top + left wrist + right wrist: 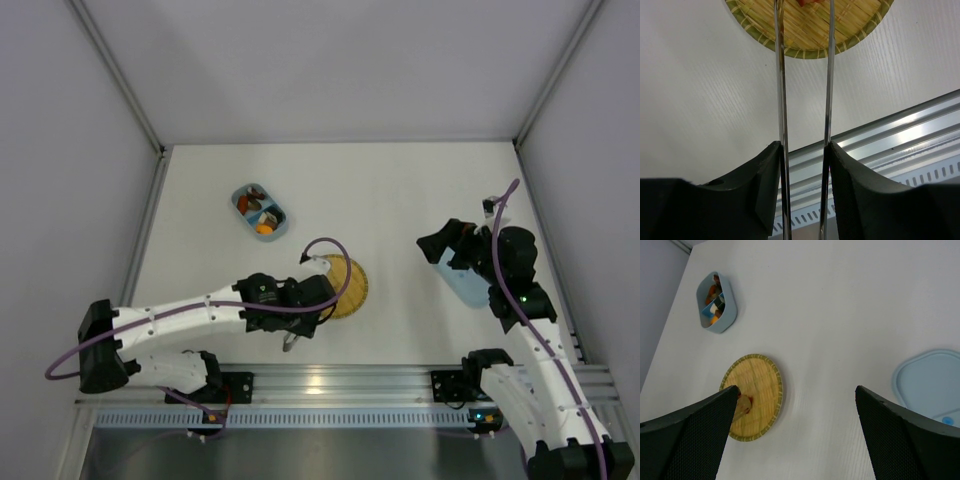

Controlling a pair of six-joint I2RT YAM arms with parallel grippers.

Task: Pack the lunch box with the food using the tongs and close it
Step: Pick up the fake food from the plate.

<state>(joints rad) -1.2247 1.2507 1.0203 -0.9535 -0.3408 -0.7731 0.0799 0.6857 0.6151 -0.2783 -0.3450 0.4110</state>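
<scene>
The light-blue lunch box [259,211] stands open at the back left and holds several food pieces [714,290], orange, red and brown. My left gripper [804,147] is shut on the silver tongs [780,90], one finger pressing each arm. The tongs reach over the yellow woven plate [810,30], and a small red piece [748,399] sits at their tips. In the top view the left gripper [312,305] is at the plate's near-left edge. My right gripper [796,390] hangs open and empty, above the table beside the flat blue lid [930,385].
The plate [352,287] lies mid-table, between the box and the lid [466,287]. A metal rail [330,382] runs along the near edge. Grey walls close in the table on three sides.
</scene>
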